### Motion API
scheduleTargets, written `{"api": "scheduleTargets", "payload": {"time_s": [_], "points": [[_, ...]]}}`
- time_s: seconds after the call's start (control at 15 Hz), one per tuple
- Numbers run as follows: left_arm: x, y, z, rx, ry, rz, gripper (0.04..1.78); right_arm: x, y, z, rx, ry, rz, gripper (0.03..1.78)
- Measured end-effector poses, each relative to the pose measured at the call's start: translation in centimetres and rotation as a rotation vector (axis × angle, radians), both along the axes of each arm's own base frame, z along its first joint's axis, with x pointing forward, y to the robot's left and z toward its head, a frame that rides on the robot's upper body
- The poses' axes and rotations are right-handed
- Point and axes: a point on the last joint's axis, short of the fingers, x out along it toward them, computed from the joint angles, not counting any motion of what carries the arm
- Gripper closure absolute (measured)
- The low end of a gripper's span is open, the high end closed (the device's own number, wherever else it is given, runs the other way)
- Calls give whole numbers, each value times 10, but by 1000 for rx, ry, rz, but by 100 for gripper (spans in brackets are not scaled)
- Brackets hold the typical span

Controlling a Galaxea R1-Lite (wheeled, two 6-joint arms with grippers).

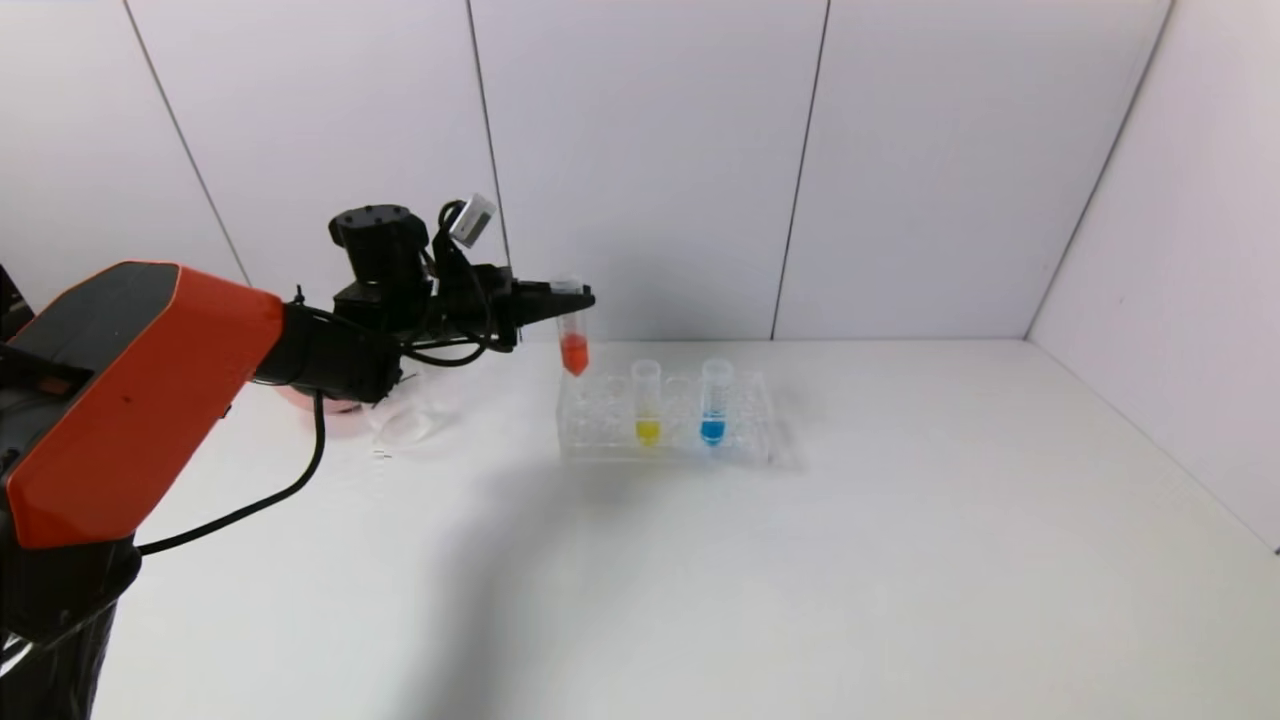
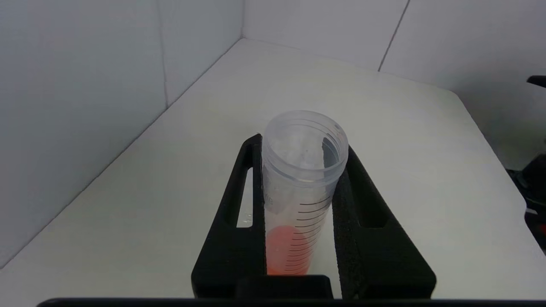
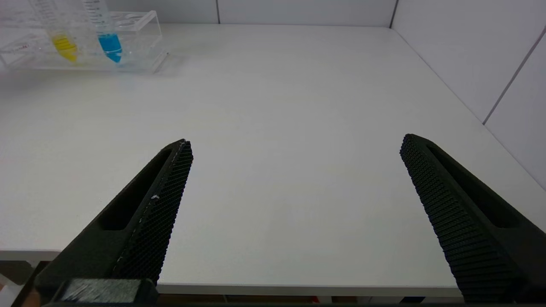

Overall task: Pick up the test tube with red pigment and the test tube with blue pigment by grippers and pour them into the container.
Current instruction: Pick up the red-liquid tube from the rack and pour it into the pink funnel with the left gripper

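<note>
My left gripper [image 1: 575, 297] is shut on the test tube with red pigment [image 1: 573, 345], just under its open rim. It holds the tube upright in the air above the left end of the clear rack [image 1: 760, 425]. In the left wrist view the tube [image 2: 298, 200] sits between both black fingers [image 2: 232, 238]. The test tube with blue pigment [image 1: 713, 405] stands in the rack, also seen in the right wrist view [image 3: 108, 42]. The clear container [image 1: 425, 405] stands left of the rack, partly hidden behind my left arm. My right gripper [image 3: 296, 143] is open and holds nothing, low over the table's front edge.
A tube with yellow liquid [image 1: 647, 408] stands in the rack between the held tube and the blue one. A pink bowl [image 1: 330, 412] shows partly behind my left arm. White walls close the table at the back and right.
</note>
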Motion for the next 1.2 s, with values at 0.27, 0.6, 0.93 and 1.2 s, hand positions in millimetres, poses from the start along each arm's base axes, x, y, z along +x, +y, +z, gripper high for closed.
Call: {"api": "scheduleTargets", "payload": {"time_s": [0.27,0.6,0.93,1.2], "points": [[-2,2,14,3,53,141,136,0,0,0,0,0,0,4],[-4,5,25,71,30,379,136,0,0,0,0,0,0,4],[-10,4,34,153,1,626,136,0,0,0,0,0,1,4],[-21,6,46,127,26,735,136,0,0,0,0,0,0,4]]}}
